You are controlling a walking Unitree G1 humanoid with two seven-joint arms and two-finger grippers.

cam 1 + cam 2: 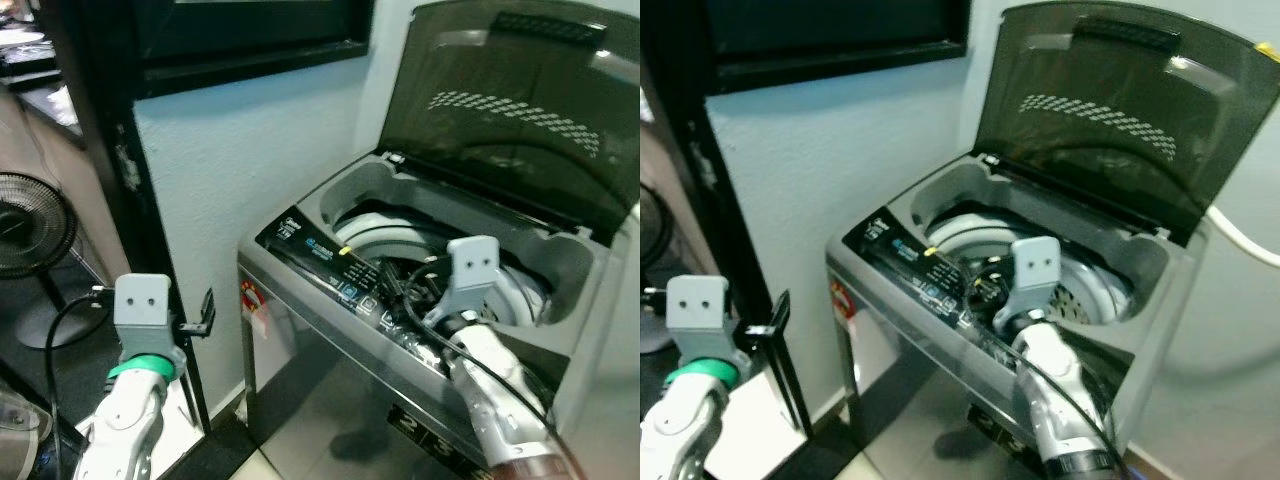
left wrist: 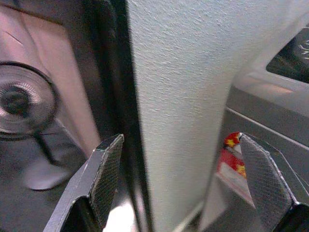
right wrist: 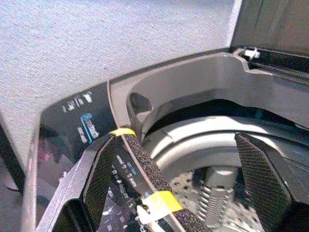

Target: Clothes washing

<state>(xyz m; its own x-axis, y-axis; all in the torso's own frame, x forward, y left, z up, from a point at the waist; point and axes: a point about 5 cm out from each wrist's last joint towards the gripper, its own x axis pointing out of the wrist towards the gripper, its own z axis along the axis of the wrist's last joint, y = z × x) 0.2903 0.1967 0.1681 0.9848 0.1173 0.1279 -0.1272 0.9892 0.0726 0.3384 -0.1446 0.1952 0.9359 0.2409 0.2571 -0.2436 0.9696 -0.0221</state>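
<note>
Drum (image 3: 217,193), perforated steel, ribbed agitator (image 3: 215,195)

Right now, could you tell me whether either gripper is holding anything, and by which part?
Nothing is held. The right gripper is open over the washer tub; the left gripper is open beside the wall.

washing machine (image 1: 330,330): we see its base cut off by the lower picture edge; its front is soft with blur
lid (image 1: 1110,110): its top corner is cut off by the upper edge
drum (image 3: 217,193): we see it only in part, behind the right gripper (image 3: 183,193); whether it holds clothes we cannot tell
control panel (image 1: 330,262): markings too small to read
red sticker (image 2: 231,159): blurred, partly behind a left gripper (image 2: 188,183) finger
fan (image 1: 30,230): cut by the left edge
</note>
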